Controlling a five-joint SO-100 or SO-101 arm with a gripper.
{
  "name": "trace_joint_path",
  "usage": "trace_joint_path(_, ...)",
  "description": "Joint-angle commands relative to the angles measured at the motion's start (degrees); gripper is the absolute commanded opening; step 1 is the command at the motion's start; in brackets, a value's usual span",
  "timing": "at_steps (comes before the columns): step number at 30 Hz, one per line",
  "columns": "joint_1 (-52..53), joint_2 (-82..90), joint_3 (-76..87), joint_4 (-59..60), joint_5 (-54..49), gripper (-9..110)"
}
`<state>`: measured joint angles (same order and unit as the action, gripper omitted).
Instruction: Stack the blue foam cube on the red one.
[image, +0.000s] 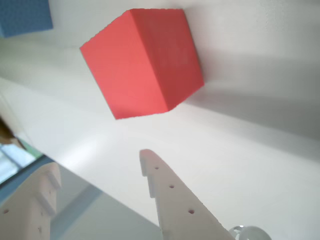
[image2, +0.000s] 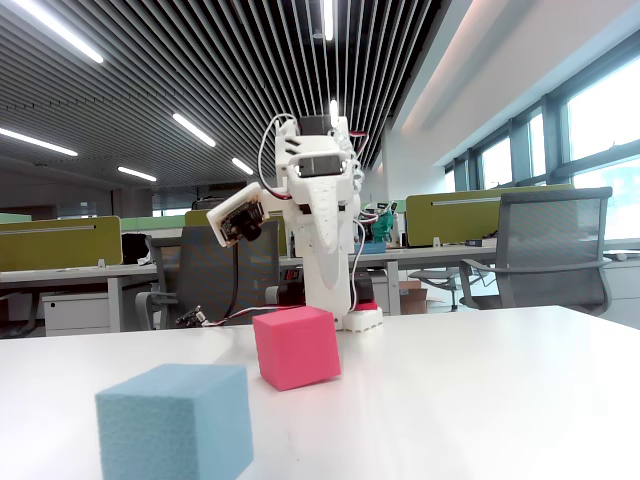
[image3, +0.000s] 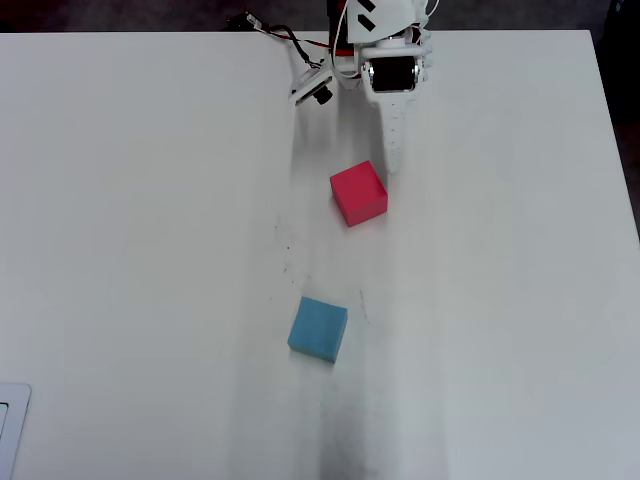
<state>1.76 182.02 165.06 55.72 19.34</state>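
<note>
The red cube (image3: 358, 193) sits on the white table (image3: 150, 250), just in front of the arm's base. It fills the upper middle of the wrist view (image: 142, 62) and shows in the fixed view (image2: 296, 346). The blue foam cube (image3: 318, 328) lies apart from it, nearer the table's middle. It is close to the fixed camera (image2: 175, 420) and at the top left corner of the wrist view (image: 25, 17). My gripper (image3: 392, 165) hangs above the table just behind the red cube, touching nothing. In the wrist view my gripper (image: 97, 162) has its fingertips apart and empty.
The arm's base and cables (image3: 280, 35) stand at the table's far edge. A white object (image3: 8, 430) lies at the overhead view's bottom left corner. Office chairs (image2: 545, 250) and desks stand behind the table.
</note>
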Motion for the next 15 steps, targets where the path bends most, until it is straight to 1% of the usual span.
trace_joint_path(1, -0.5, 0.4, -0.4, -1.0, 0.0, 21)
trace_joint_path(9, -0.5, 0.4, -0.4, -1.0, 0.0, 21)
trace_joint_path(11, -1.0, 0.4, -0.4, -1.0, -0.3, 25)
trace_joint_path(15, -1.0, 0.4, -0.4, -0.9, 0.0, 25)
